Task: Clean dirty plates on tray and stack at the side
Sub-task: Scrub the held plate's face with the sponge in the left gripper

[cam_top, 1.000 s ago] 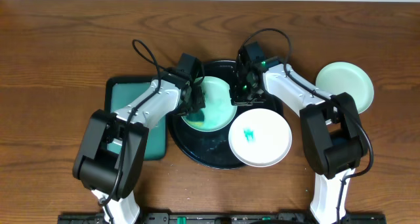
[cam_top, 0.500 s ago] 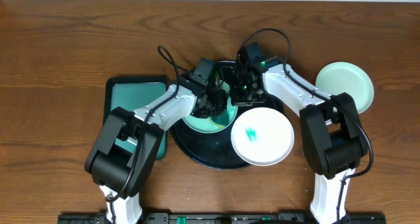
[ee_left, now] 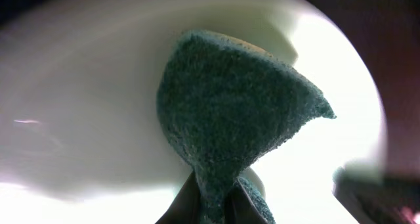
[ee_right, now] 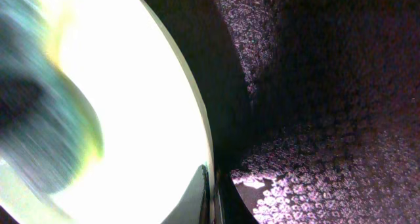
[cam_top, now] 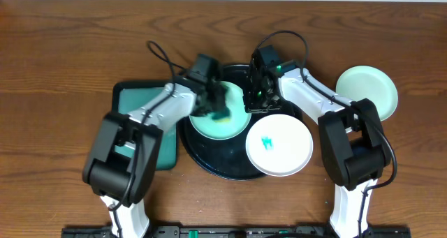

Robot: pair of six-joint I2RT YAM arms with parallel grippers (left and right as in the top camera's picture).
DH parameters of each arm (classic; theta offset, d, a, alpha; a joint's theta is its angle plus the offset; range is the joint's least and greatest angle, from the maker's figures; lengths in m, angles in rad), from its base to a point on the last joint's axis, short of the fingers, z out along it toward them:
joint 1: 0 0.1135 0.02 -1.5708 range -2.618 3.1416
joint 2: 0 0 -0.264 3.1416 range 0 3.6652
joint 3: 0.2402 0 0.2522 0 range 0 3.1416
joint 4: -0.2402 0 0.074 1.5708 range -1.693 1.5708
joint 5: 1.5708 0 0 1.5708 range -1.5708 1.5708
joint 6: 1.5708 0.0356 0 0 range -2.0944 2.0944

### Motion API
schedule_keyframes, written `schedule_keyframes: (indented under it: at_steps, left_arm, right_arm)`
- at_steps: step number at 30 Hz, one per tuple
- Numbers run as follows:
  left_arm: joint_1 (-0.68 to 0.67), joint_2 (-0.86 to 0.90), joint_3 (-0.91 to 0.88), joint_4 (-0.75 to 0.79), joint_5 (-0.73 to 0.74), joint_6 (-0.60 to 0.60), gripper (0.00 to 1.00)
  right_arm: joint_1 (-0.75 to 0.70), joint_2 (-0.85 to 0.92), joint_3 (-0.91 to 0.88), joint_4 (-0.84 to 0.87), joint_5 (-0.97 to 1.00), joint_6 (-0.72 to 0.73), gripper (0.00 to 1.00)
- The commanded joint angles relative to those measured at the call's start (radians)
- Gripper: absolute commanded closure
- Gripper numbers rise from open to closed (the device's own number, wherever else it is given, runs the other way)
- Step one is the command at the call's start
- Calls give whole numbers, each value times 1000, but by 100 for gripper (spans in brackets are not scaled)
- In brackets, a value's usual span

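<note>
Wiping stage. My left fingers (cam_top: 214, 100), clamped on a dark green sponge (ee_left: 236, 119), press it onto the mint plate (cam_top: 227, 125) lying in the black tray (cam_top: 209, 160). My right fingers (cam_top: 257, 95) are closed on that plate's rim. A teal-smeared white plate (cam_top: 278, 146) overlaps the tray's rim. A second mint plate (cam_top: 368, 90) sits apart on the desk (cam_top: 63, 49).

On the table (cam_top: 56, 56), the round tray (cam_top: 209, 165) sits at centre, with a rectangular tray (cam_top: 129, 98) just beside it on the left. One plate (cam_top: 234, 126) lies in the round tray's far half, a sponge (ee_left: 236, 119) on it. A second plate (cam_top: 286, 154) overhangs the front-right rim. A third plate (cam_top: 370, 91) lies well apart to the right.
</note>
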Motion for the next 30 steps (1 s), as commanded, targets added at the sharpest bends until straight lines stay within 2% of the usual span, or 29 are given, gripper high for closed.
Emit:
schedule_keyframes:
  at_steps: [1,5,12,15,21,25,30]
  left_arm:
    - [90,49,-9,-41,-397,83,93]
    - [95,49,-4,-93,-494,116,93]
    - [73,49,-4,-265,-457,126,93]
    - [58,49,-4,-318,-281,198,93]
    - [13,49,-3,-338,197,384,93]
    - [-18,49,10,-305,392,407,93]
    - [-54,49,10,-225,465,381,93]
  right_arm:
    - [22,11,-1,-27,-25,-19,99]
    - [22,11,-1,-28,-13,-19,99]
    - [22,11,-1,-28,-10,-16,99]
    - [22,11,-1,-28,-10,-12,99]
    - [22,11,-1,-28,-10,-8,99]
    - [22,11,-1,-28,-10,-8,99]
    - [22,11,-1,-28,-10,-8,99]
